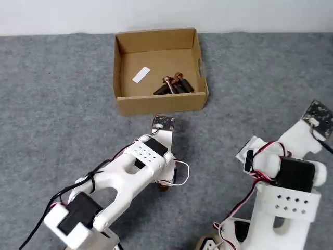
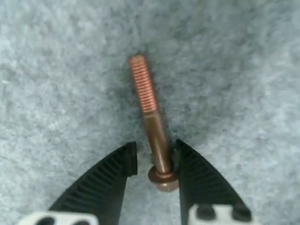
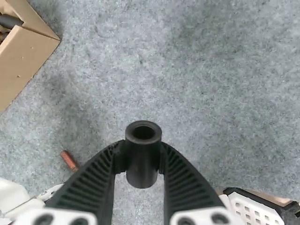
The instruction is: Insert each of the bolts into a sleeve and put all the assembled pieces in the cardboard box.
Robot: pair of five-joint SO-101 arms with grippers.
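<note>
Straddled the bolt (image 2: 151,117) near its head, lengthwise straight ahead, with the parted left gripper (image 2: 156,154); clamped the sleeve (image 3: 142,164) in the right gripper (image 3: 142,152).

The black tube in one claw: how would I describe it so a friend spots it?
From the cardboard box on the grey mat, look to the right gripper. It clamps the sleeve, a short black cylinder with a hollow end. Unlike the copper bolt at the left gripper, it is dark, stubby and unthreaded.
</note>
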